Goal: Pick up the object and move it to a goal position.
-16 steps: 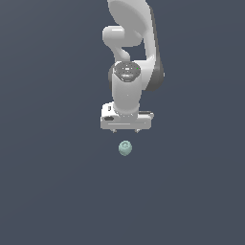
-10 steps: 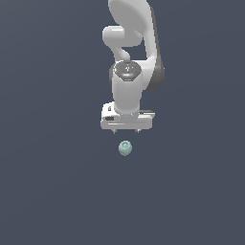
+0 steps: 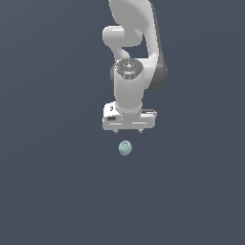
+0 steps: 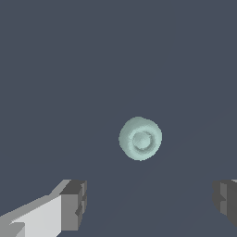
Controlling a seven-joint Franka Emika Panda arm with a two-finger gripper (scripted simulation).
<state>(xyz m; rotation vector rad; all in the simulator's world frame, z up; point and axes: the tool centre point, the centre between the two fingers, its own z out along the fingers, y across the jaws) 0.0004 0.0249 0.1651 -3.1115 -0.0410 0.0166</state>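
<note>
The small pale teal-green roundish object (image 3: 125, 148) lies alone on the flat dark slate-grey surface (image 3: 52, 182), near the middle of the exterior view and toward the camera from the arm. In the wrist view the object (image 4: 140, 138) shows a ringed top, with a raised inner circle set inside a wider rim, and it looks much narrower than the spread of the fingers.

The white gripper (image 3: 128, 129) hangs just beyond the object, pointing down, its wide pale body level and only the short dark finger stubs showing beneath it. It is apart from the object, not touching it. In the wrist view the two grey fingertips (image 4: 74, 205) stand far apart at opposite sides of the picture, with the object lying clear of the gap between them, so the jaws are spread wide and hold nothing.

Above the gripper rises the glossy white robot arm (image 3: 129, 91), with a round grey cap on its wrist joint and dark bands at the joints behind it, reaching up out of the picture.
</note>
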